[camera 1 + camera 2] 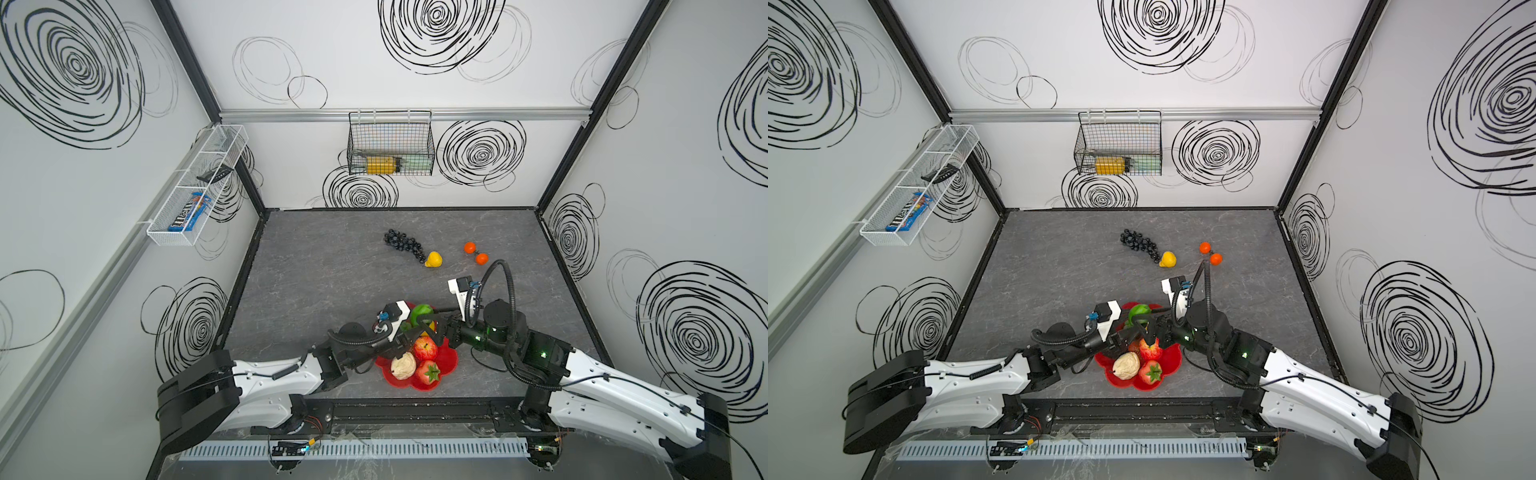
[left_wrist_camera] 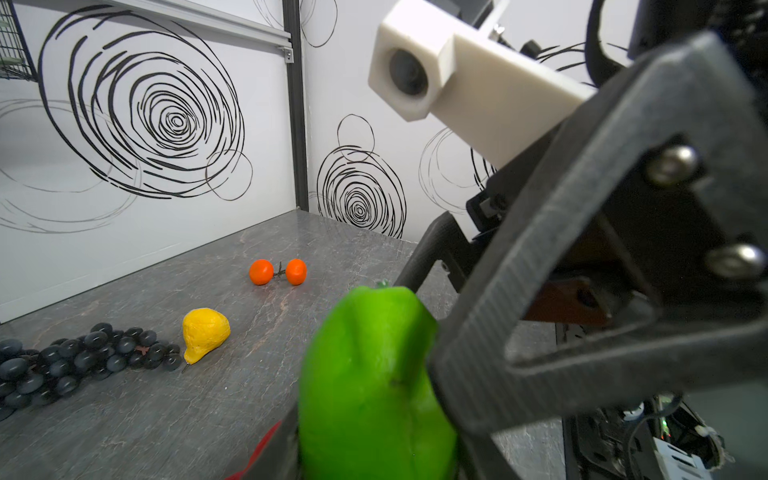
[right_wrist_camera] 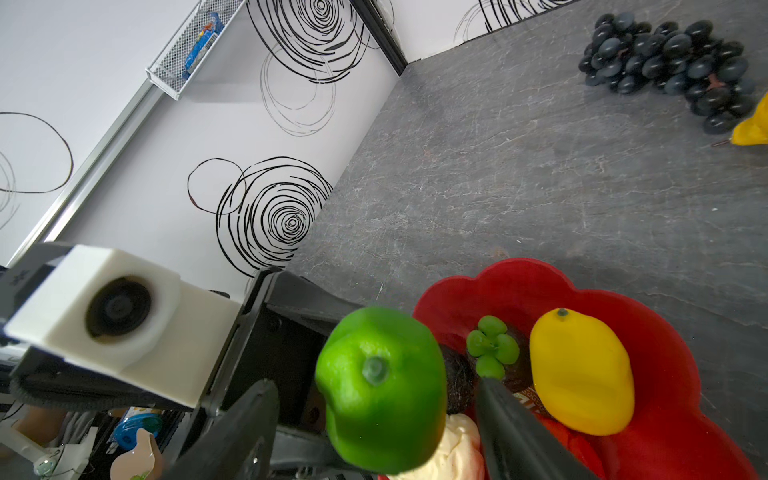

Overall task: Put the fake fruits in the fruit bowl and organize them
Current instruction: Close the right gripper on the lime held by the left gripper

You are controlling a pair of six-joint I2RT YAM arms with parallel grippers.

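Left gripper (image 2: 376, 451) squeezes green bell pepper (image 1: 422, 311) over far side of red fruit bowl (image 3: 669, 353) | right gripper (image 3: 374, 384) loose around it, not gripping | maybe swapping hands to place it better

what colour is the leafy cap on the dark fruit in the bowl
Light green, with four rounded lobes. The mangosteen cap shows best in the right wrist view.
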